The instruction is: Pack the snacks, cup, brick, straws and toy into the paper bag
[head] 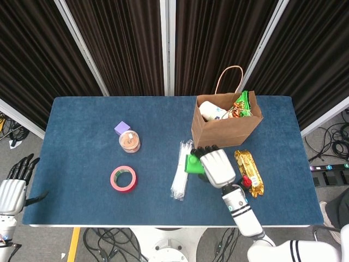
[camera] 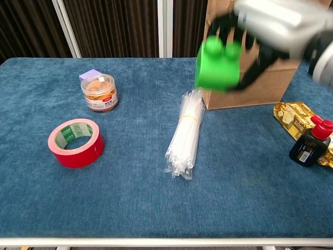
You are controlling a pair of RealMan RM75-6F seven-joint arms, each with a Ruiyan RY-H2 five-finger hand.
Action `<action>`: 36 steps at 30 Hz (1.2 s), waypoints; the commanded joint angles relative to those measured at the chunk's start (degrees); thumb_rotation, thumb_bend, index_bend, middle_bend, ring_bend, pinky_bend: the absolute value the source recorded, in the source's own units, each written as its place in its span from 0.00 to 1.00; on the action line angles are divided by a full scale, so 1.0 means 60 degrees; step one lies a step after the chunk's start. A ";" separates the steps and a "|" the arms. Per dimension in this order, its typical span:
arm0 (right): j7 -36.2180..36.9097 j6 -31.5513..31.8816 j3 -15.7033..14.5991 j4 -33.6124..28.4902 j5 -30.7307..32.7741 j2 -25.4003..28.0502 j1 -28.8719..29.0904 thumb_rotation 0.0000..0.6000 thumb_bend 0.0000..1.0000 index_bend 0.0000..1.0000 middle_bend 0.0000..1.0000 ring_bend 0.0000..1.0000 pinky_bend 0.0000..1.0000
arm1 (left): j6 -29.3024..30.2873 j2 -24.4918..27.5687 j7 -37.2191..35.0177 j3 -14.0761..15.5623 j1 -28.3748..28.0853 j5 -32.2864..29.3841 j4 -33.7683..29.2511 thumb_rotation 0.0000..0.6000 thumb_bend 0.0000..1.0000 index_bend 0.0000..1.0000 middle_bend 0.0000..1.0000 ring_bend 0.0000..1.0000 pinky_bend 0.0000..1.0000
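We are on the brick step: our right hand [head: 217, 166] grips the green brick [camera: 217, 66] clear of the table, the paper bag [head: 224, 130] just beyond its fingers. Next we judge it must rise over the bag's open top before letting go. The straws [camera: 185, 134] lie below it, and our left hand [head: 12, 188] hangs apart, empty, fingers spread.

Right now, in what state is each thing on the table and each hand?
Green brick: lifted off the table, held by right hand.
Paper bag: upright, open.
Straws: lying flat, bundled.
Snack jar: upright, lid on.
Red tape roll: lying flat.
Left hand: off the table, fingers apart, holding nothing.
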 commanded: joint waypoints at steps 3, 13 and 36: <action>-0.1060 0.0635 0.1276 0.0129 -0.0411 0.0426 0.0668 1.00 0.00 0.49 0.48 0.42 0.43 | 0.0011 0.0028 0.0048 -0.0014 -0.0011 -0.0003 -0.0054 1.00 0.18 0.13 0.11 0.01 0.14; -0.1390 0.0827 0.2855 0.1031 0.0234 0.0934 0.1473 1.00 0.00 0.50 0.48 0.42 0.43 | 0.0000 0.0068 0.0096 -0.0008 -0.0025 0.0007 -0.0108 1.00 0.18 0.13 0.11 0.01 0.14; -0.0164 -0.0197 0.2967 0.3201 0.2843 0.0971 0.2044 1.00 0.00 0.50 0.48 0.40 0.43 | -0.0072 0.0338 0.0579 0.0024 -0.0118 0.0099 -0.0855 1.00 0.18 0.13 0.11 0.01 0.14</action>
